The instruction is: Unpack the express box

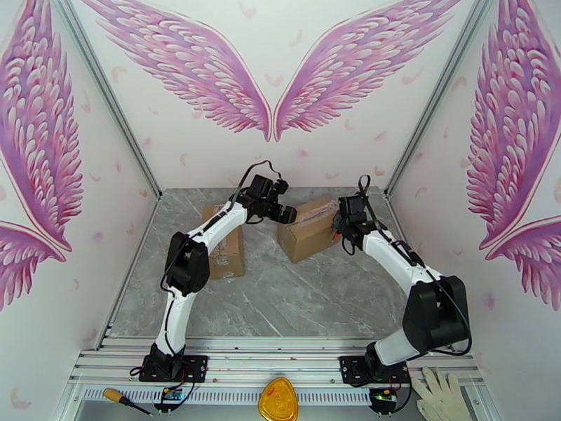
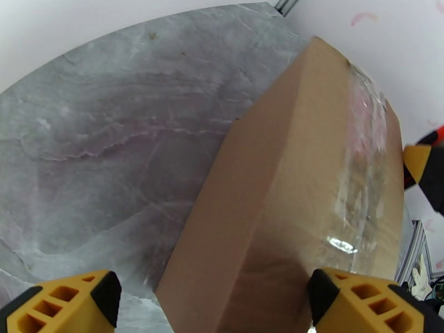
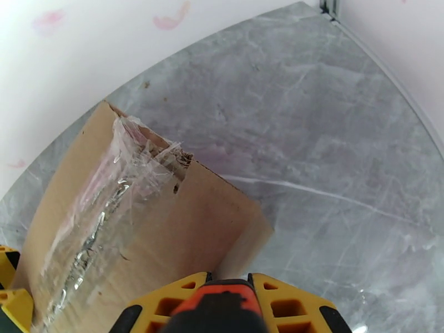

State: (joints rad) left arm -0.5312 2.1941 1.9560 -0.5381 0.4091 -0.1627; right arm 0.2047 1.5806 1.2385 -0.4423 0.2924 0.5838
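1. The express box (image 1: 308, 231) lies on the grey marbled table (image 1: 294, 303), towards the back and near the middle, turned at a slant.
2. Its top flaps are closed. A strip of clear tape (image 3: 105, 217) runs along the seam, wrinkled and torn at one end, so the contents are hidden.
3. The left gripper (image 2: 213, 292) is at the box's left end with its fingers spread wide. The end of the box sits between them. The left finger (image 2: 61, 303) stands clear of the cardboard, and nothing is held.
4. The right gripper (image 3: 227, 289) is at the box's right end, just off the near corner. Its fingers are pinched on an orange-and-black tool (image 3: 216, 306); I cannot tell what kind of tool it is.
5. A second box (image 1: 226, 252), also closed, lies to the left, partly under the left arm and apart from the first.
6. A screwdriver (image 1: 125, 400) and a white glove (image 1: 438, 396) lie on the near rail.
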